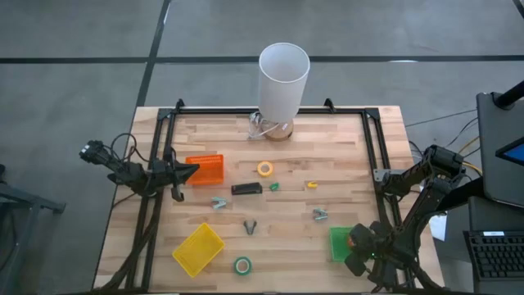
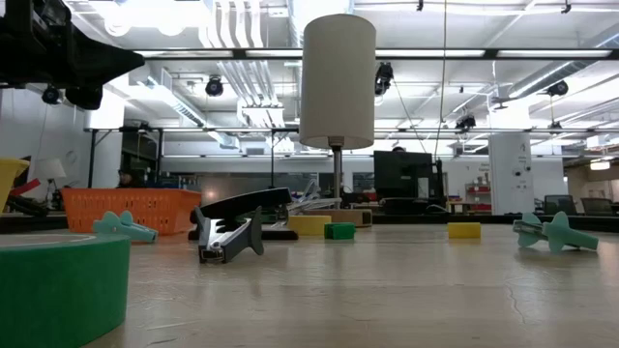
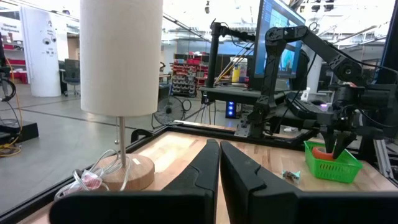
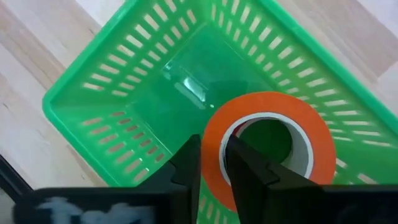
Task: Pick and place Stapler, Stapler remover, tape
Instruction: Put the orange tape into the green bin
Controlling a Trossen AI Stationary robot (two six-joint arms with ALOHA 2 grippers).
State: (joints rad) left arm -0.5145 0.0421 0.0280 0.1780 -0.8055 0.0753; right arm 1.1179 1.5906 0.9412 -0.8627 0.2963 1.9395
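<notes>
right gripper [image 4: 212,163] over the green basket [image 4: 118,93], fingers pinching the orange-red tape ring's [image 4: 261,109] wall. if you lift before they open wide, tape may drag out. left gripper [image 3: 219,171] idle, fingers closed.

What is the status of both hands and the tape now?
Right hand over green tray, pinching orange tape wall. Left hand shut, empty, near orange tray. Nothing in the way.

Three trays [image 1: 205,168], one stapler [image 1: 246,188], one lamp [image 1: 283,78], three tape rings [image 1: 265,169].
</notes>
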